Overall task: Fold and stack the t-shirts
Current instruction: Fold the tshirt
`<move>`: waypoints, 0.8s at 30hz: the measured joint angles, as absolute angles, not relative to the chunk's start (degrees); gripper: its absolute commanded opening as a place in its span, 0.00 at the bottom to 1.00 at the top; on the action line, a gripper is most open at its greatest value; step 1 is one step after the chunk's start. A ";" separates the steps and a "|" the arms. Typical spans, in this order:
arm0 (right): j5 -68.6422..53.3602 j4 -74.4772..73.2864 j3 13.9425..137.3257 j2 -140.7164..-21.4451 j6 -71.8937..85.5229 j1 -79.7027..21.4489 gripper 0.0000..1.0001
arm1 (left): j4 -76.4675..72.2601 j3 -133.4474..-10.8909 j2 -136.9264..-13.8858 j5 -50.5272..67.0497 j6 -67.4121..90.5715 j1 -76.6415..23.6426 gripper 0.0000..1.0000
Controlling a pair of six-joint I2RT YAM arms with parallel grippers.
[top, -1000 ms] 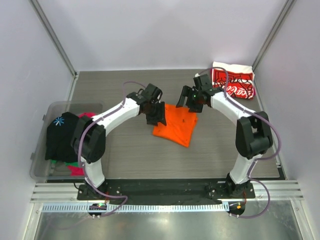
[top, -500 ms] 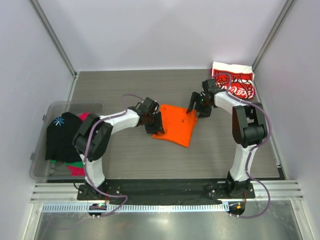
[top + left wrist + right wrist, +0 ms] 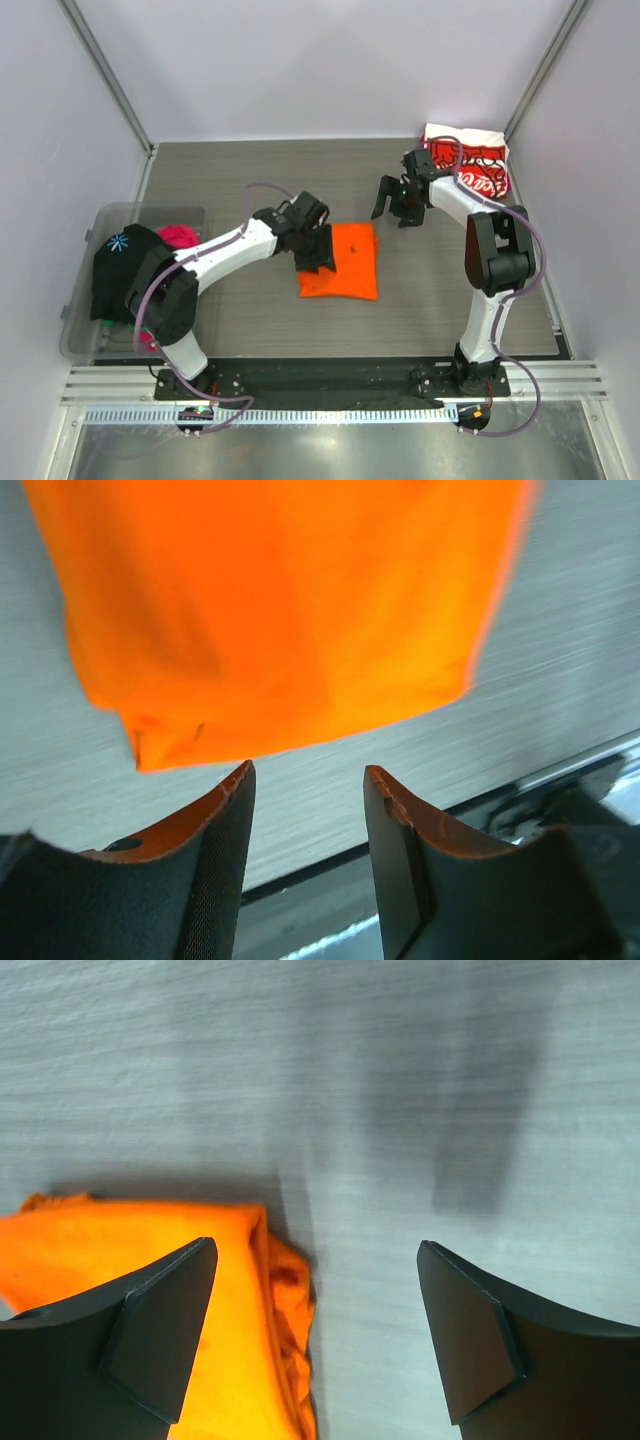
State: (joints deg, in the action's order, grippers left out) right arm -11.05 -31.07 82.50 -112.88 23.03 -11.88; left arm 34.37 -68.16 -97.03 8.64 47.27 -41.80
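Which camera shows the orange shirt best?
Top external: the orange shirt shows nearly whole, folded flat. The left wrist view crops its top and blurs it; the right wrist catches only one corner.

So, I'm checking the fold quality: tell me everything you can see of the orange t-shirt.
The orange t-shirt is plain, bright, soft cloth, folded into a roughly square packet with slightly bunched edges. It lies flat on the grey table, mid-workspace. The open left claw hovers at its left edge, gripping nothing; contact there is unclear. The open right claw hangs near its far right corner, holding nothing.
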 measured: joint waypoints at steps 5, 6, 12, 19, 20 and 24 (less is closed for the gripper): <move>-12.53 -31.40 76.36 -104.20 23.73 -12.01 0.86 | 39.53 -83.88 -97.86 4.43 42.96 -39.68 0.42; -13.15 -31.46 74.81 -101.91 23.99 -12.05 0.85 | 39.77 -86.28 -98.63 3.95 42.09 -38.52 0.42; -16.67 -30.83 66.41 -90.52 25.65 -12.34 0.84 | 41.21 -92.92 -108.73 2.96 38.59 -32.34 0.41; -19.29 -29.98 58.43 -85.36 26.98 -12.43 0.84 | 42.00 -97.17 -121.34 3.73 36.60 -28.97 0.39; -19.33 -29.98 57.01 -84.55 27.18 -12.43 0.84 | 41.85 -98.00 -122.89 4.12 36.56 -28.60 0.39; -19.49 -29.95 52.80 -81.03 27.59 -12.43 0.85 | 42.33 -100.47 -126.89 5.85 36.58 -27.46 0.39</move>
State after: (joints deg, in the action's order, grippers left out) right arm -19.49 -29.95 52.80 -81.03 27.59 -12.43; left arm 42.33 -100.47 -126.89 5.85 36.58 -27.46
